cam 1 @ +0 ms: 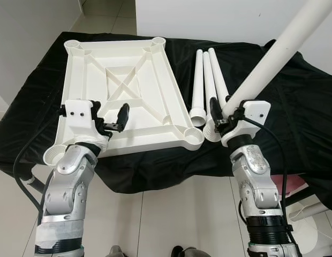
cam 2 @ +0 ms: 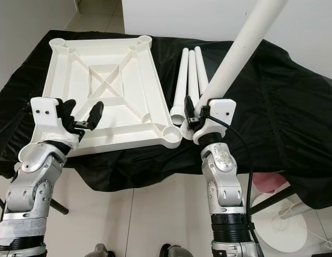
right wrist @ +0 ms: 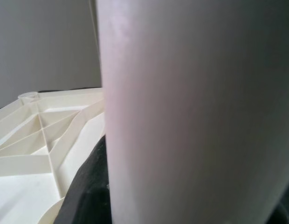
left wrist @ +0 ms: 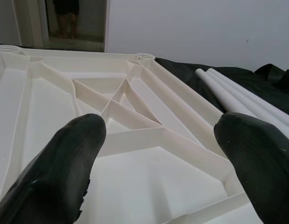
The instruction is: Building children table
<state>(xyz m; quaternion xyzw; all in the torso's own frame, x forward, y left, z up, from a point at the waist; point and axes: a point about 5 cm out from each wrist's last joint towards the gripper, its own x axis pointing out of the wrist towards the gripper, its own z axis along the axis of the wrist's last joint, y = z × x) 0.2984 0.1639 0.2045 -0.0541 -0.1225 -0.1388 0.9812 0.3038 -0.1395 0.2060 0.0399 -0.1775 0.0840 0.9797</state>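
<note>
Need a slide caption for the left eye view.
Right claw holds a white leg raised; open left claw hovers over the upturned tabletop.

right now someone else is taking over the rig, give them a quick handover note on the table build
Right claw: shut on a white leg tube, held tilted up and away over the black cloth.
Left claw: open, hovering above the near edge of the upside-down tabletop, holding nothing.
Three more leg tubes lie side by side on the cloth, right of the tabletop.
Done: one leg picked up.
Left: no leg is seated yet; all four corner sockets look empty.
</note>
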